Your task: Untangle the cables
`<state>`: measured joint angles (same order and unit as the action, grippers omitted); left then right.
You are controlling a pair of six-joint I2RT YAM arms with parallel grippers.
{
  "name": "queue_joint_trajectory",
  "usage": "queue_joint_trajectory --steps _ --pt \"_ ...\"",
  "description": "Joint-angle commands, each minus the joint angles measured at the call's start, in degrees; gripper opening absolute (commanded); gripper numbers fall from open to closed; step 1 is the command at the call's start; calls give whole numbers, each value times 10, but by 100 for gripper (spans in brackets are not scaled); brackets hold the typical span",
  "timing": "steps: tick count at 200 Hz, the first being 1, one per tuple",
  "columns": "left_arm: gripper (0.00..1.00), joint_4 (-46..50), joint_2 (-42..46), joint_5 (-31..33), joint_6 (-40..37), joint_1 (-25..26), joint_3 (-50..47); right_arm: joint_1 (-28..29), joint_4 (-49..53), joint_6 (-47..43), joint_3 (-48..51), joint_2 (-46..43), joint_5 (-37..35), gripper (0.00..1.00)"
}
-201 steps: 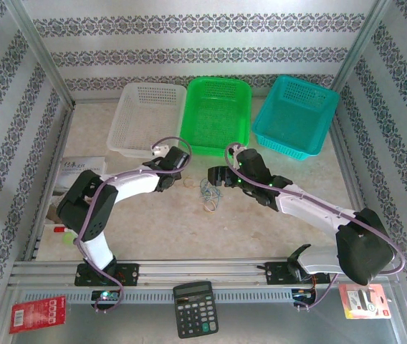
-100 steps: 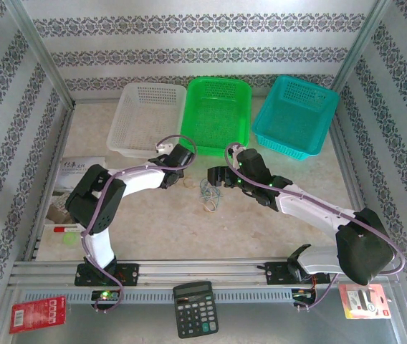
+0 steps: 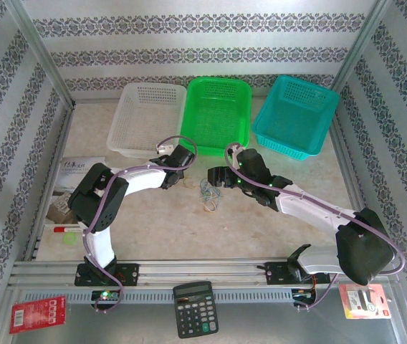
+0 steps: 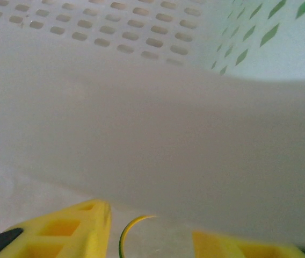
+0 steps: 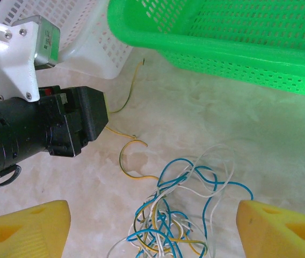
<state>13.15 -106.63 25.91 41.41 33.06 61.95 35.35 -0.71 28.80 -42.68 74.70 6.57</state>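
Left arm's elbow (image 3: pixel 97 195): I've watched it swing to the right over the last second; it now sits nearer the middle of the table than before.
Left gripper (image 3: pixel 184 165): it has crept a little to the right and slightly up toward the white basket (image 3: pixel 146 118), most of that in the first half second.
Booklet (image 3: pixel 74 172): with the elbow shifted off it, I can see more of its lower part on the elbow's left.
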Motion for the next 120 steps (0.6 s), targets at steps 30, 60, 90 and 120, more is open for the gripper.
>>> queue_joint_trajectory --steps 30,60,90,120 --pt "17 28 -25 0 17 8 21 -3 -8 8 -5 -19 15 79" --pt "0 41 -8 3 17 8 22 -3 -10 7 -12 -17 25 77" --pt "0 44 38 -3 13 8 7 1 -18 7 -22 -4 32 76" --pt "0 59 86 -13 17 7 -9 4 -38 21 -34 15 45 75"
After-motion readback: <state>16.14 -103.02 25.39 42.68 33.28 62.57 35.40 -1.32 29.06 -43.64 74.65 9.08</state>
